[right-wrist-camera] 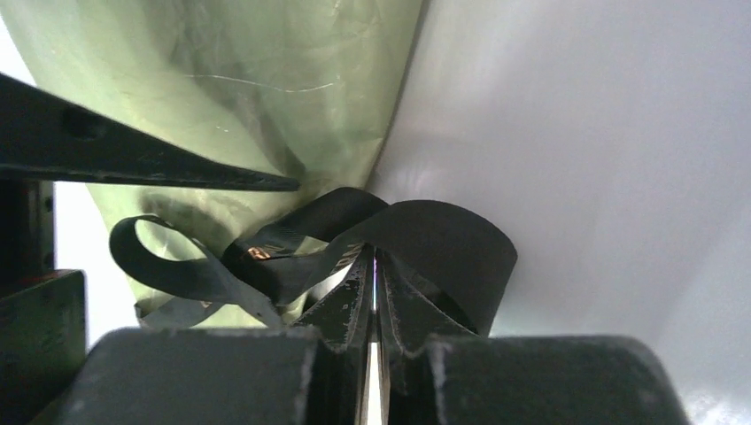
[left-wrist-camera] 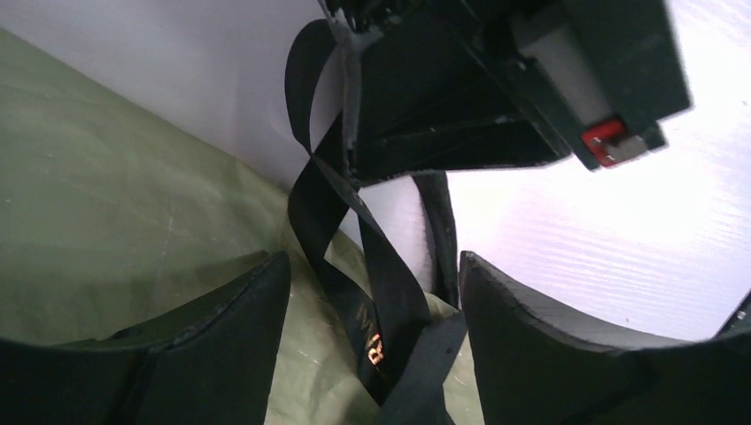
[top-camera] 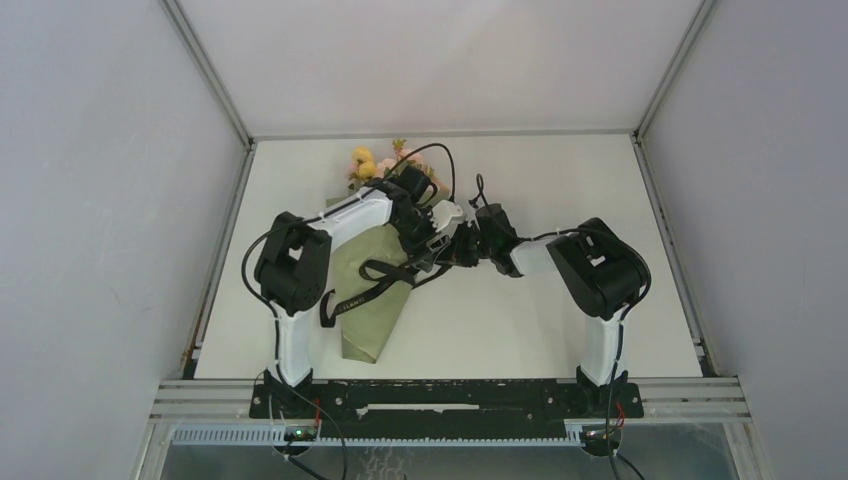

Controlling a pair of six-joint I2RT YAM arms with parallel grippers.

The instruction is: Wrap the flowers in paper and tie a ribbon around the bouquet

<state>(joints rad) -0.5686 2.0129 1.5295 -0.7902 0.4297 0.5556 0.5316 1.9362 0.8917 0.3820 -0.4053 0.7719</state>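
Right wrist alone: right hand point(right-wrist-camera: 374, 266) tight on ribbon point(right-wrist-camera: 443, 239); left hand point(left-wrist-camera: 372, 270) spread, seemingly empty.

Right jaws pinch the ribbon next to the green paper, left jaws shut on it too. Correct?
No. The left jaws are open, straddling the ribbon, not shut on it; the left wrist view shows that. The right jaws do pinch the ribbon next to the green paper.
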